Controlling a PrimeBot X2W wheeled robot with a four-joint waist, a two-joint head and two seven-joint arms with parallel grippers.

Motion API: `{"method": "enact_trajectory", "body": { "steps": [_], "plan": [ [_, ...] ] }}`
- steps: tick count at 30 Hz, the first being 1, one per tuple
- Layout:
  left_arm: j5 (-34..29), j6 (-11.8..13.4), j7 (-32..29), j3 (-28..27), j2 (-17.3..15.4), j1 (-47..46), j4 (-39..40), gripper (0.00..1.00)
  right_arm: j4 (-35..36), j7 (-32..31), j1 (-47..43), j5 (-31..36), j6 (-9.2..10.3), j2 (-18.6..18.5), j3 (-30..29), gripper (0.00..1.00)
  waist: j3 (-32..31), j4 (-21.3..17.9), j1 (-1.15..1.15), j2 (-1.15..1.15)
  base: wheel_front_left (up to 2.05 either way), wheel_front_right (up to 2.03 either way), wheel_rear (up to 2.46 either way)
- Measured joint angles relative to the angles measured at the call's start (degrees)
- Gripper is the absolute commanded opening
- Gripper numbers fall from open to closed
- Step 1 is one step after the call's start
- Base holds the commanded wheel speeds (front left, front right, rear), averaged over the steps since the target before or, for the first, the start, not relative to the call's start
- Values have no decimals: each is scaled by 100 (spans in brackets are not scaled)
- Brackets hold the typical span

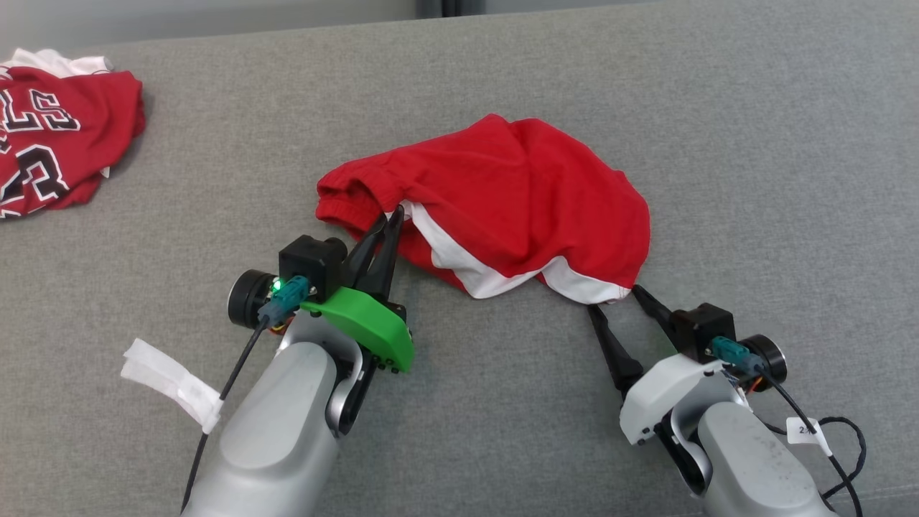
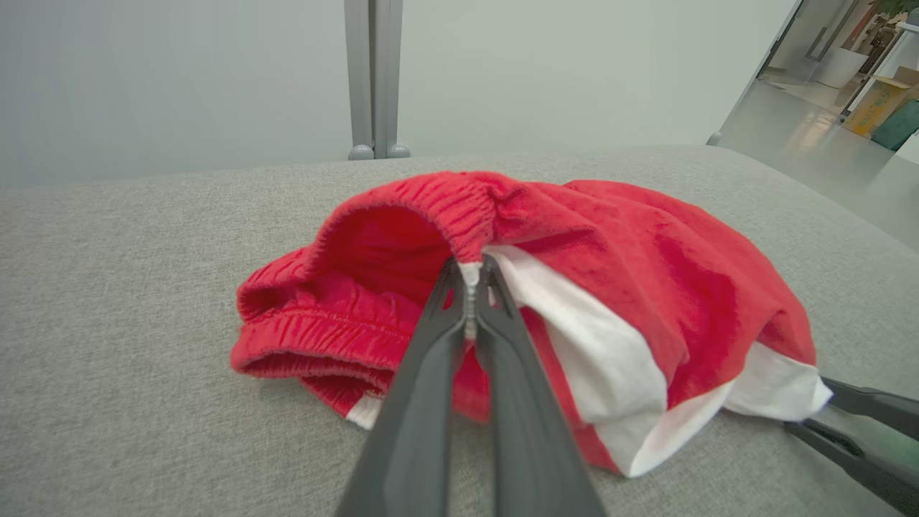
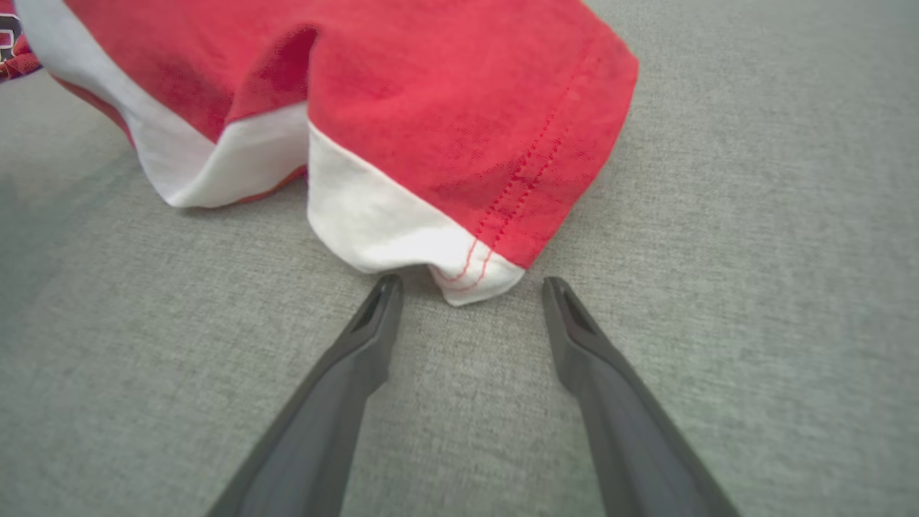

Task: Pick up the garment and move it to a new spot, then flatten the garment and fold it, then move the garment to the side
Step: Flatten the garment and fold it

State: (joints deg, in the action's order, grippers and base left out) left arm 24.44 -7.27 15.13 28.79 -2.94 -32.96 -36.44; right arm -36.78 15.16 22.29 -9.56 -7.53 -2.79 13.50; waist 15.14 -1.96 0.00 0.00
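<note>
A red lettered jersey [image 1: 50,136] lies crumpled on the grey cushion [image 1: 718,108], far left.

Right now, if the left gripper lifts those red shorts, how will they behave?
Probably floppy: the red shorts lie crumpled in soft folds, so they'd likely hang from the left gripper. Likely light: thin cloth. The hem by the open right gripper would probably trail last.

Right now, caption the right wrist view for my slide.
Open right gripper poised at the white-trimmed hem corner of red shorts on grey fabric.

garment [image 1: 502,194] underside hidden; jersey [image 1: 64,136] cropped at edge
</note>
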Motion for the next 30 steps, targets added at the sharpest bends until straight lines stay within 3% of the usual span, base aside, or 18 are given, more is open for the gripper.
{"method": "enact_trajectory", "body": {
  "steps": [12,15,16,18,21,28,30],
  "plan": [
    [-87,-4,0,-114,9,10,76,0,346,-2,143,-104,0,3,345,100,133,-12,0,0,0,0,0],
    [-88,-4,0,-151,10,22,87,0,547,-1,23,-132,0,2,367,94,126,-36,0,0,0,0,0],
    [-88,-4,0,-156,11,29,91,0,588,-2,-2,-142,0,1,370,73,124,-41,0,0,0,0,0],
    [-88,-4,0,-179,12,35,100,0,662,-2,-47,-167,0,2,396,52,127,-53,0,0,0,0,0],
    [-91,-5,0,-215,12,36,115,0,680,-2,-54,-175,0,2,421,43,149,-59,0,0,0,0,0],
    [-183,-11,-1,-309,13,36,154,0,719,-2,40,-248,0,2,433,2,189,-32,0,0,0,0,0],
    [-194,-11,0,-359,14,38,210,0,797,-2,48,-250,0,1,415,0,172,-33,0,0,0,0,0]
  ]
}}
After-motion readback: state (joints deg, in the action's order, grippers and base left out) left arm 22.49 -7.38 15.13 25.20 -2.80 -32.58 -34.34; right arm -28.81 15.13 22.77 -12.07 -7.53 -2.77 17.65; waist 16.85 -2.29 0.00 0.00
